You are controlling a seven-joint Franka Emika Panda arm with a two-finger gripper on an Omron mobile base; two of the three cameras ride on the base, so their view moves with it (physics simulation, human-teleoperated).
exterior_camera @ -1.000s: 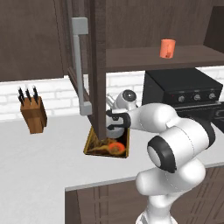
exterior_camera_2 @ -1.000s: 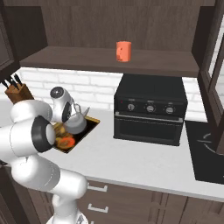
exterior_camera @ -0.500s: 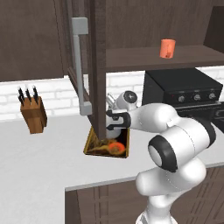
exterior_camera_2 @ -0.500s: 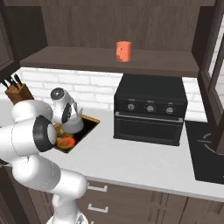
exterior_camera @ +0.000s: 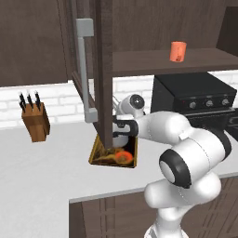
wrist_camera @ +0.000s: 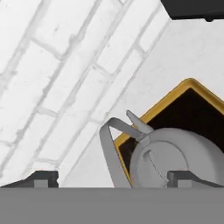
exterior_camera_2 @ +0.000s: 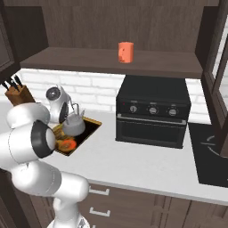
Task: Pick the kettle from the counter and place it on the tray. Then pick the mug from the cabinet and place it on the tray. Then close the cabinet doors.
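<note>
Spread wide now, the hand hovers just over the kettle, its two tips standing clear on either side of the handle with nothing pinched between them; a second ago it was half-closed on the kettle, so it has let go. Directly below the hand the kettle sits on the tray, upright, its thin arched handle rising toward the hand and its spout pointing away toward the brick wall. The tray lies flat on the table, under and a little in front of the hand, with the kettle near its back edge and the orange swirl picture showing on the bare part nearer the robot. That settles the first step, as I judge it: the kettle is delivered and stands by itself. Well above the hand and off to one side, the mug waits on the cabinet shelf, untouched. An open door hangs close beside the hand, its grey bar handle near the wrist, so lifting clear without clipping it looks like the thing to watch before reaching up for the mug.
</note>
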